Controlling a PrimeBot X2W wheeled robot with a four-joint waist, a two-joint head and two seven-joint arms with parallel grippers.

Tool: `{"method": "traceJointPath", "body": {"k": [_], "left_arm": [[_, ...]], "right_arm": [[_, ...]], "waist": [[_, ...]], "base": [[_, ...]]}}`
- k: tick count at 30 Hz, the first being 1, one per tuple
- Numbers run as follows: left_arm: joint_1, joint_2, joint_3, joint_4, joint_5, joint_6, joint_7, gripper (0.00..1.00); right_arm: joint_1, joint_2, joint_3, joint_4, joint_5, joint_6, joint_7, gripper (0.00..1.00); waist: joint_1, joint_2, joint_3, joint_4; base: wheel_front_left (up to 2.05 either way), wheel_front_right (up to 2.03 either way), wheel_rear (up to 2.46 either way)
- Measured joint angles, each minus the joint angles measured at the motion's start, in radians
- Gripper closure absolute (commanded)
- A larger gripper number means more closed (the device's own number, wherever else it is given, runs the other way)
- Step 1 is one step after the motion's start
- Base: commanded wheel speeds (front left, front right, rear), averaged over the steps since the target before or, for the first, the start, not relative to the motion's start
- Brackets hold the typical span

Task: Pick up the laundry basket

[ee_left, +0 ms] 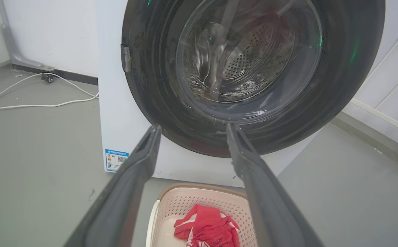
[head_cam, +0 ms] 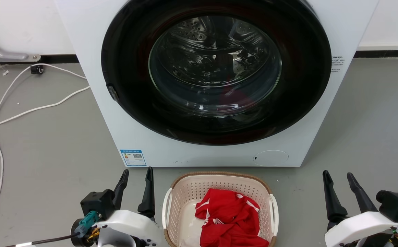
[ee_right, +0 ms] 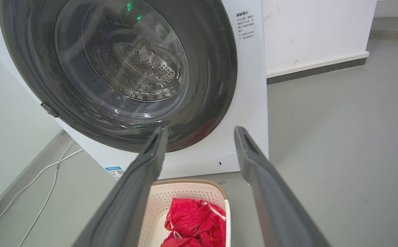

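Head view: laundry basket [head_cam: 199,187] sits on the grey floor [head_cam: 48,154] at bottom centre, directly in front of the washer [head_cam: 185,156], with a narrow strip of floor between them. Cream perforated walls, brown rim, white handles on both sides. Red garment [head_cam: 231,219] with white trim is heaped inside, toward the robot's right; bare cream bottom shows at the left. Left gripper [head_cam: 137,169] is just beside the basket's left handle, not touching, fingers apart and pointing toward the washer, gripping nothing. Right gripper [head_cam: 337,173] stands further off on the basket's right side, fingers likewise spread and empty. Washer front carries a round dark door [head_cam: 216,65] whose glass shows the steel drum; blue label [head_cam: 133,157] at its lower left corner. White cable [head_cam: 31,109] trails across the floor left of the washer, toward the wall
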Motion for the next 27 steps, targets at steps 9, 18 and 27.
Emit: {"method": "traceJointPath", "body": {"k": [9, 18, 27], "left_arm": [[0.000, 0.000, -0.012, 0.008, 0.068, 0.014, -0.019, 0.00], [0.000, 0.000, -0.023, 0.022, 0.122, 0.023, -0.036, 0.00], [0.000, 0.000, -0.035, 0.027, 0.174, 0.031, -0.052, 0.00]], "right_arm": [[0.008, 0.000, 0.006, -0.007, -0.068, 0.000, 0.003, 0.00], [0.014, 0.000, 0.010, -0.013, -0.125, 0.000, -0.004, 0.00], [0.016, 0.000, 0.011, -0.012, -0.167, 0.000, -0.016, 0.00]], "waist": [[0.0000, 0.0000, 0.002, 0.003], [0.0000, 0.0000, 0.003, 0.005], [-0.0001, 0.0000, 0.006, 0.005]], "base": [[0.00, 0.00, 0.00], [0.00, 0.00, 0.00], [0.00, 0.00, 0.00]]}}
